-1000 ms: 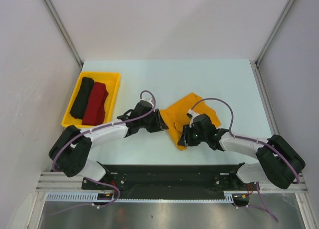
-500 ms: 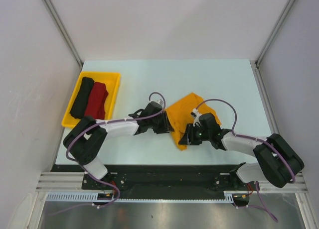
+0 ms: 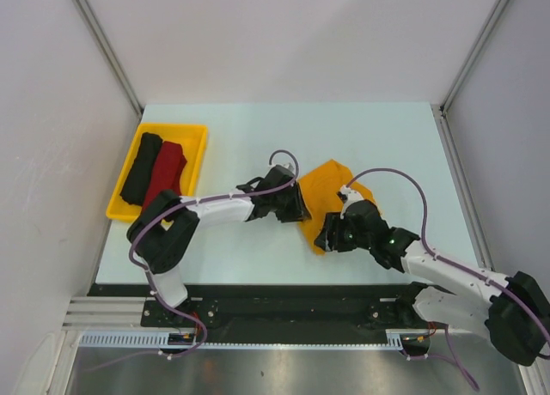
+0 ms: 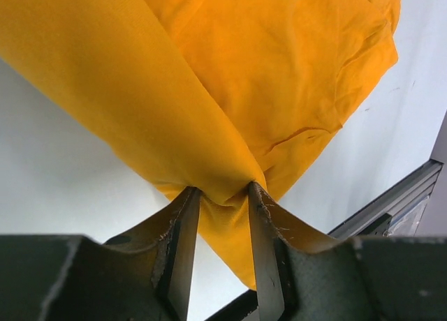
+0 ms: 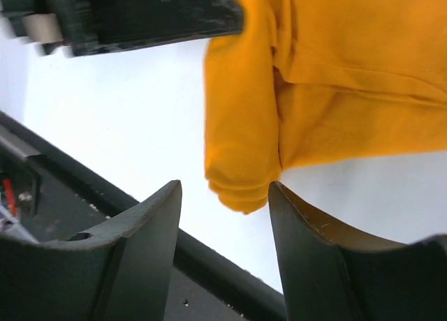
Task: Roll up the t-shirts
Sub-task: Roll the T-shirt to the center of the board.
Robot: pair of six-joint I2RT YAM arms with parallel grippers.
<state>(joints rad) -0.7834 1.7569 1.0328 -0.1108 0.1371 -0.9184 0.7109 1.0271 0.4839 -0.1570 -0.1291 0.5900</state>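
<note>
The mustard orange-yellow t-shirt (image 3: 331,189) lies bunched near the table's middle. My left gripper (image 3: 302,208) is part open at a fold of its left edge; in the left wrist view the cloth (image 4: 230,91) lies at and between the parted jaws, not pinched. My right gripper (image 3: 325,239) is open at the shirt's near corner; in the right wrist view a rolled end of the shirt (image 5: 241,174) hangs just beyond the open jaws, not gripped. A dark red rolled t-shirt (image 3: 166,173) and a black rolled t-shirt (image 3: 142,165) lie in the yellow tray (image 3: 196,167).
The yellow tray stands at the table's far left. The black rail at the table's near edge (image 3: 284,296) runs just below both grippers, and shows in the right wrist view (image 5: 63,216). Bare table surface lies behind and to the right of the shirt (image 3: 387,137).
My left gripper has moved right with the shirt's edge, folding the cloth over to the right. My right gripper has shifted slightly right and stays at the near corner.
</note>
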